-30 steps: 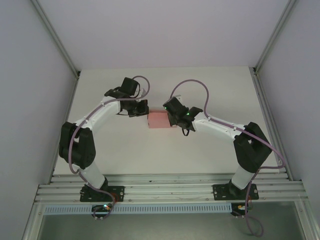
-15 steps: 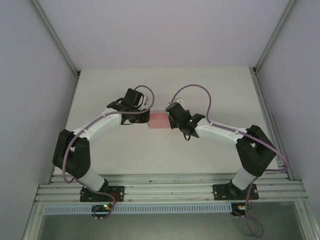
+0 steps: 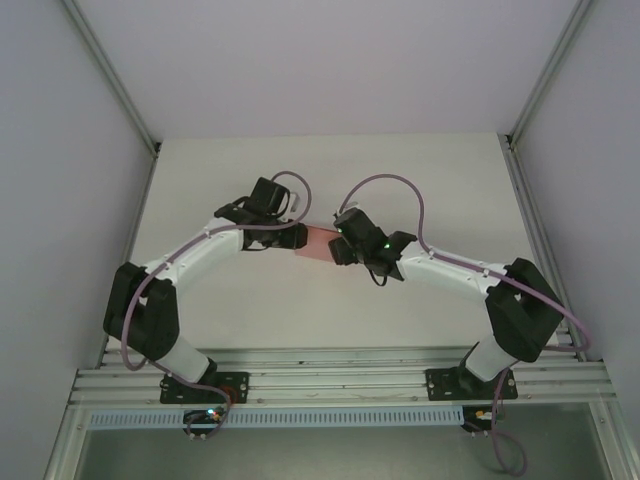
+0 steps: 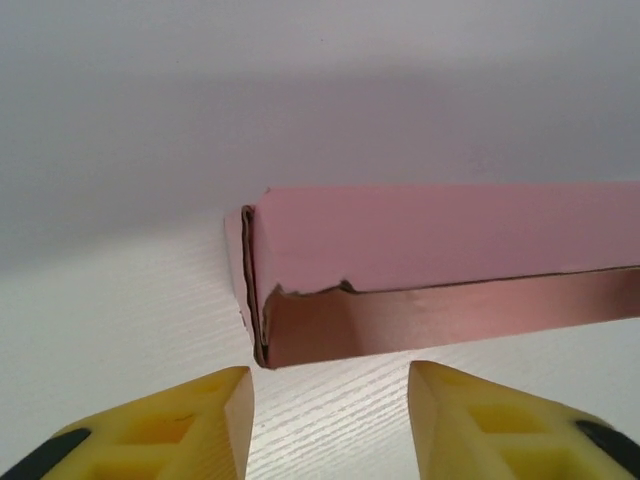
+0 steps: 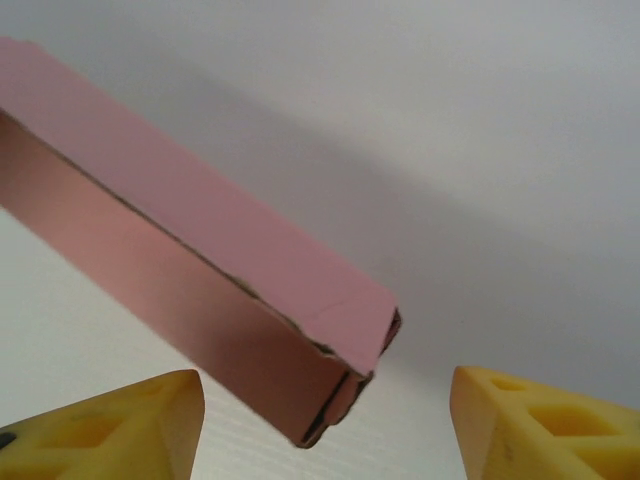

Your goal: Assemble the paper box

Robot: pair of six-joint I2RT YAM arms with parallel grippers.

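Inspection finds the paper box (image 3: 318, 243) lying flat near the centre of the table (image 3: 400, 170), formed into a slim pink rectangle, still open along one long side. The left gripper (image 3: 290, 237) stands at its 9 o'clock end and the right gripper (image 3: 341, 247) at its 3 o'clock end. Compared with a second ago, both arms have shifted only slightly, and both sets of jaws, shut until a moment ago, have come apart. In the left wrist view the left gripper (image 4: 328, 372) has its yellow fingers (image 4: 215, 420) moderately spread and short of the box (image 4: 440, 260), holding nothing. In the right wrist view the right gripper (image 5: 325, 380) has its fingers (image 5: 520, 420) wide, with the box (image 5: 200, 290) running away toward 10 o'clock, untouched. In my judgement this release does not mean the end presses are finished, and the assembly is not yet complete. One defect is noted: the flap edge at each visible corner is ragged and slightly lifted (the seam shows as a dark line), so a further press may be warranted. No brand, label or readable writing appears on the box, the fingers or the table.
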